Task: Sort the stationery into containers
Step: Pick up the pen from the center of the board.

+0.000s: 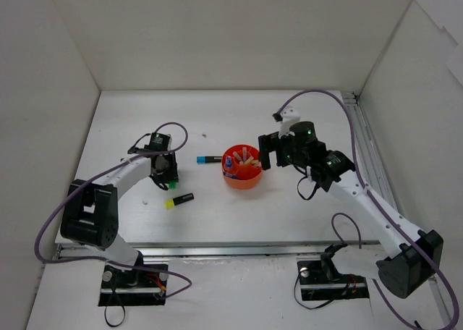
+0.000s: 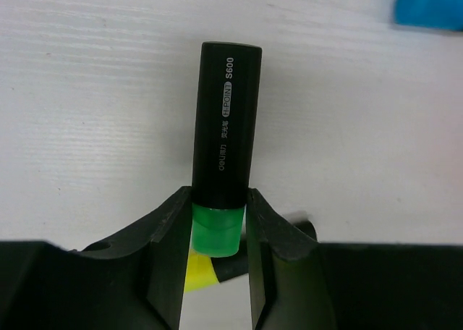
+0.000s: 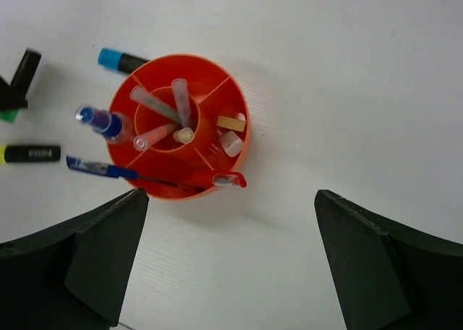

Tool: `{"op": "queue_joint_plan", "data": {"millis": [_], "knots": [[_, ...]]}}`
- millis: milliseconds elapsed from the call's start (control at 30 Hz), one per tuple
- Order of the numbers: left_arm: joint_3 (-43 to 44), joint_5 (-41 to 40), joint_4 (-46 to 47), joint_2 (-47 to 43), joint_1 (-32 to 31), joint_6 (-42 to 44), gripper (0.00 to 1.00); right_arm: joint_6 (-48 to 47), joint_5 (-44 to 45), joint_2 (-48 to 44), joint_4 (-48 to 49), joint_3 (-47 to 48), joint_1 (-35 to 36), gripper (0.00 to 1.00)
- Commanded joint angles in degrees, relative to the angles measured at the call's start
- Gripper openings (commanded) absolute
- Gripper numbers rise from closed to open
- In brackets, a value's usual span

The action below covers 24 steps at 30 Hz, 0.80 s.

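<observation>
My left gripper (image 2: 217, 196) grips the green cap of the black plastic highlighter (image 2: 226, 113) (barrel pointing to twelve). I judge this the pick-up step. Next comes a lift and a carry toward three o'clock, to the round orange plastic tub (image 1: 242, 182). My right gripper (image 3: 229, 193) hangs wide open above it.

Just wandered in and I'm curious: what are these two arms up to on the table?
They are sorting stationery into an orange tub. The left gripper is closed on a green-capped highlighter, gripping it at the cap end. The right gripper hangs wide open above the tub, holding nothing. The tub already holds pens and erasers. A yellow-capped highlighter and a blue-capped highlighter lie loose on the table.
</observation>
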Motion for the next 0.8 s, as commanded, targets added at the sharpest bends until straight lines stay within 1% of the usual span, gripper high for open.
{"op": "queue_joint_plan", "data": {"millis": [0, 33, 67, 100, 133, 200, 233, 267, 333, 400, 433, 467, 500, 567, 600, 667, 767], "knots": [[3.3, 7.8, -2.5, -7.2, -2.3, 4.7, 0.0, -17.2, -11.1, -1.4, 2.2, -0.8, 4.9, 0.98], [4.2, 9.2, -3.7, -7.8, -3.3, 5.3, 0.0, -23.6, -11.9, -1.3, 2.5, -1.2, 6.4, 0.98], [5.5, 10.6, -5.5, -9.3, -4.3, 6.1, 0.0, -25.8, -12.5, -1.2, 2.9, -1.5, 7.6, 0.98], [6.1, 13.3, -6.4, -10.0, -6.7, 7.4, 0.0, -28.0, -12.5, -0.7, 3.8, -1.6, 9.5, 0.98], [6.3, 14.5, -7.3, -10.6, -7.8, 7.8, 0.0, -30.9, -12.4, -0.3, 4.4, -1.6, 9.7, 0.98], [7.1, 16.5, -8.8, -13.3, -10.1, 7.9, 0.0, -34.2, -13.3, 1.5, 5.1, -1.0, 11.9, 0.98], [7.1, 17.4, -8.9, -13.8, -12.4, 8.0, 0.0, -36.8, -13.4, 2.0, 5.5, -0.7, 12.4, 0.98], [7.0, 19.3, -8.5, -15.0, -13.4, 7.8, 0.0, -38.2, -15.5, 2.9, 6.2, -0.3, 13.2, 0.98], [7.6, 22.2, -8.8, -15.4, -16.1, 7.7, 0.0, -42.5, -17.0, 2.9, 7.9, -0.6, 14.7, 0.98], [9.1, 23.5, -11.2, -15.3, -17.2, 7.3, 0.0, -45.7, -17.0, 2.0, 11.6, -2.8, 16.1, 0.98], [9.4, 23.5, -11.7, -15.6, -17.7, 7.1, 0.0, -46.4, -17.3, 1.3, 13.3, -4.1, 16.1, 0.98], [9.9, 24.5, -12.7, -16.1, -18.4, 6.5, 0.0, -46.7, -18.0, -0.4, 18.8, -7.4, 16.2, 0.98], [10.0, 25.7, -13.1, -16.6, -18.4, 6.3, 0.0, -47.4, -18.8, -1.4, 20.9, -9.1, 16.1, 0.98], [10.4, 29.7, -14.0, -17.7, -19.0, 5.6, 0.0, -47.8, -21.2, -4.6, 26.9, -14.0, 16.3, 0.98], [10.5, 31.0, -14.2, -18.2, -19.0, 5.1, 0.0, -47.7, -22.0, -5.4, 28.3, -15.1, 16.4, 0.98], [11.2, 33.7, -16.2, -18.9, -19.6, 4.0, 0.0, -47.4, -23.2, -6.7, 28.8, -16.0, 16.8, 0.98], [12.7, 35.6, -20.7, -18.5, -20.1, 3.6, 0.0, -47.7, -22.8, -6.6, 26.2, -14.5, 18.6, 0.98]]}}
